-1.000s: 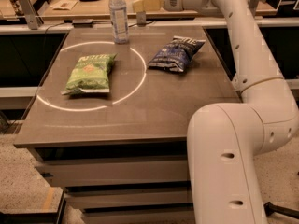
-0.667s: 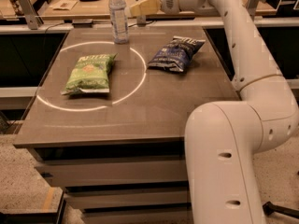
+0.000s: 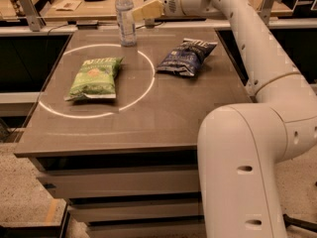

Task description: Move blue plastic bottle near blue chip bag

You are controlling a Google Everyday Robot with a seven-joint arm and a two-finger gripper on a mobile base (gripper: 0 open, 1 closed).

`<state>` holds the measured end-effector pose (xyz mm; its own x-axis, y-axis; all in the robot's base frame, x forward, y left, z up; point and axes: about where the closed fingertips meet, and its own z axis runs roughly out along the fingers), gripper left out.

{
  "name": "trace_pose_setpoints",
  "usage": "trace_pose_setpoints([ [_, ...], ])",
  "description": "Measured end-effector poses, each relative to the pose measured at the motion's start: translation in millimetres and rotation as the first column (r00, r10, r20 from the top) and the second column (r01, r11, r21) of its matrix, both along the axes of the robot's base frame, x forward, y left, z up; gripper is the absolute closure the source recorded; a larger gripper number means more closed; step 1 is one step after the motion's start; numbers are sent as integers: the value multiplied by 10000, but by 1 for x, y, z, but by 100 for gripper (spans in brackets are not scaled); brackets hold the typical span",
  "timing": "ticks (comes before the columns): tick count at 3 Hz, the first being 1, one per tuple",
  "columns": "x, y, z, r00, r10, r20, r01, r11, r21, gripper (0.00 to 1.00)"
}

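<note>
The blue plastic bottle, clear with a white cap, stands upright at the table's far edge, left of centre. The blue chip bag, dark navy and crinkled, lies flat on the table to the right of the bottle and a little nearer. My gripper, with tan fingers on a white arm, reaches in from the right at the bottle's mid-height. Its tip is right beside the bottle's right side. I cannot tell whether it touches the bottle.
A green chip bag lies on the left half of the grey table, inside a white ring marked on the top. My white arm arcs over the table's right side. A counter with small items runs behind the table.
My gripper has moved left and slightly down, closing the gap to the bottle's right side. The bottle and both bags have not moved.
</note>
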<state>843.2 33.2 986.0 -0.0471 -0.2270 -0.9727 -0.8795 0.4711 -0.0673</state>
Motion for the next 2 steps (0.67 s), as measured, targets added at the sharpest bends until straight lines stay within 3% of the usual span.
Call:
trace_pose_setpoints([
  [1, 0, 0, 0, 10000, 2, -1, -2, 10000, 0, 0],
  [2, 15, 6, -7, 9993, -360, -134, 363, 9991, 237, 0],
])
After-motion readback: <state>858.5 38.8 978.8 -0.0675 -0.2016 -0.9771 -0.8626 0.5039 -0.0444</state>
